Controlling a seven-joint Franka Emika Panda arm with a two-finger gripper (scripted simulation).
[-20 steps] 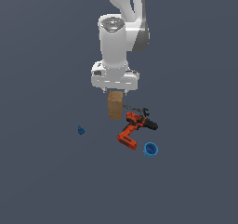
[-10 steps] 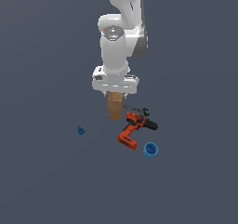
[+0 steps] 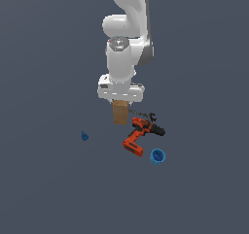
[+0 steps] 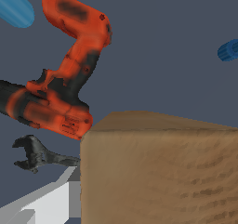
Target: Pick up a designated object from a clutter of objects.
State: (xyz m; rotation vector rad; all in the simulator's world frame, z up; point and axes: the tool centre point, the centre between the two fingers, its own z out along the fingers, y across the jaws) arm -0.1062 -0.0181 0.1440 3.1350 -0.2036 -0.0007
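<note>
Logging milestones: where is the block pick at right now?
Done: the pincer sits over the top of the tan block, which fills the wrist view. In hand: the grasp; finger contact isn't visible. Left: a clear lift away from the drill, blue cup and wrench.

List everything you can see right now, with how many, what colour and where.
block: 1, tan, directly under the gripper
drill: 1, orange and black, on the exterior view's right of the block
cup: 1, blue, beyond the drill's handle end
small piece: 1, blue, apart on the exterior view's left
wrench: 1, dark, beside the drill and block
gripper: 1, white, over the block; fingers hidden
arm: 1, white, above
</note>
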